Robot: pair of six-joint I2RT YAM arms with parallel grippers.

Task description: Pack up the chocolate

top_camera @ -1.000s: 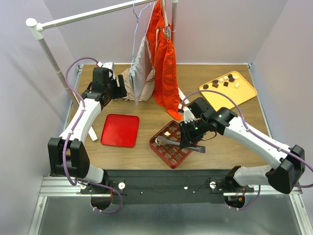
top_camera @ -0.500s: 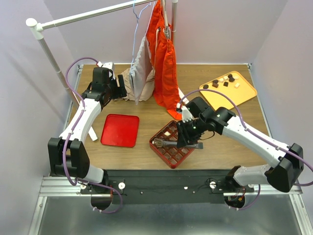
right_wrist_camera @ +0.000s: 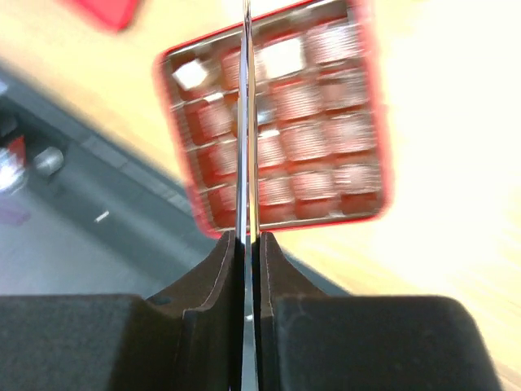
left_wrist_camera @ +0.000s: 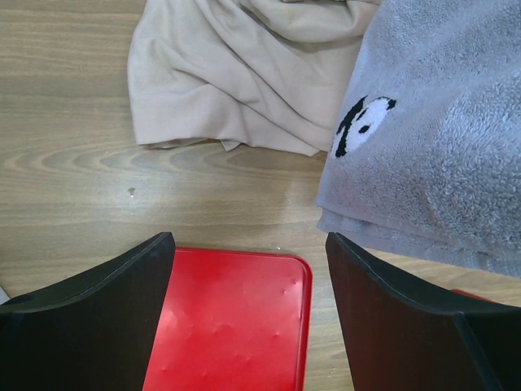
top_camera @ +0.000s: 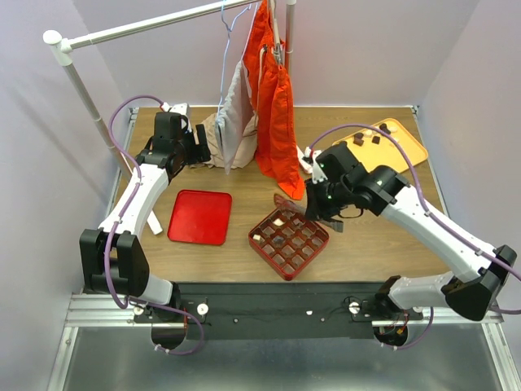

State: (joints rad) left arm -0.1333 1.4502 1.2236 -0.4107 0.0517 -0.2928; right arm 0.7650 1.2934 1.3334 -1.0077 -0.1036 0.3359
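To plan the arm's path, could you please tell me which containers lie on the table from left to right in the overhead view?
From the left: flat red lid → red gridded box → orange tray holding loose chocolates.

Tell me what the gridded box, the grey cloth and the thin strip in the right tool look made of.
Gridded box: red plastic, likely; moulded cells with a slight sheen. Grey cloth: terry-like fabric, matte, fuzzy pile with a panda motif. Thin strip: probably metal, bright with a sharp glint, pinched in the right tool.
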